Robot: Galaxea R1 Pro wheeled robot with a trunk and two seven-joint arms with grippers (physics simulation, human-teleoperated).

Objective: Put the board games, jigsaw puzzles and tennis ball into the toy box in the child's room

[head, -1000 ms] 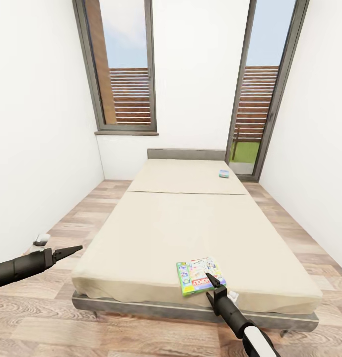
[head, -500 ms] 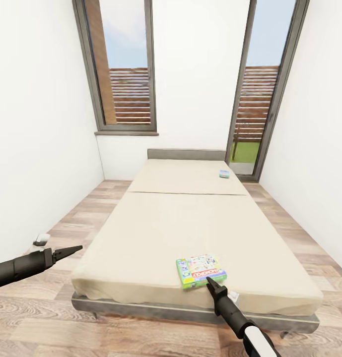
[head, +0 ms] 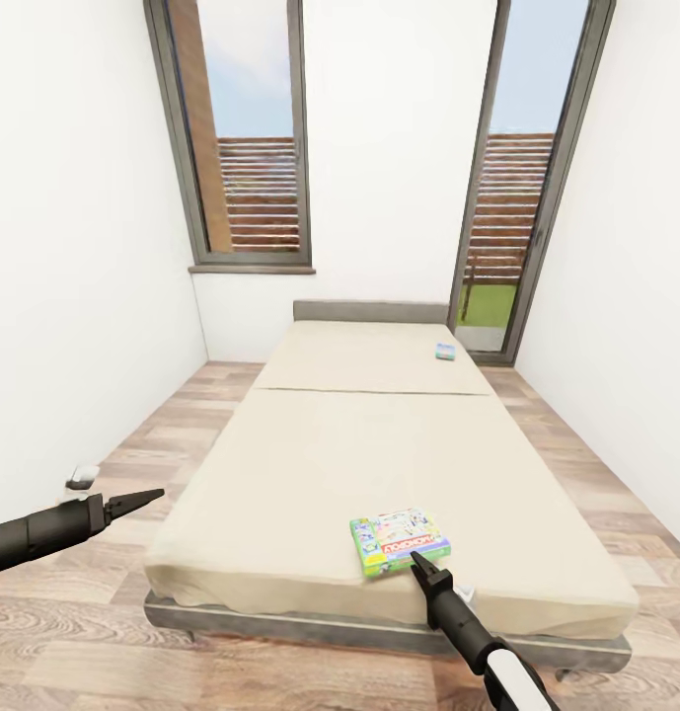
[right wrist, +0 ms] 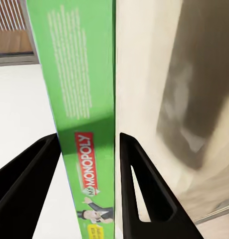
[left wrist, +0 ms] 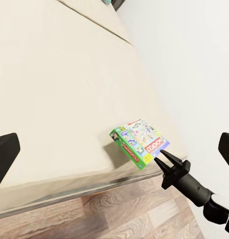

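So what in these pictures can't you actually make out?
- Far board game, head view: too small to read its cover.
- Near board game, right wrist view: cover unseen, camera faces its green side.
- White object on the floor, head view: too small to identify.

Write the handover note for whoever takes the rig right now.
Right gripper: closed on the near board game's green edge, at the foot of the bed, holding it.
Left gripper: open, holding nothing, over the floor beside the bed.
Second board game: at the head of the bed, untouched.
Done: nothing boxed that these views show.
Left: carry the near game to the toy box, return for the far one, then the table's toys.
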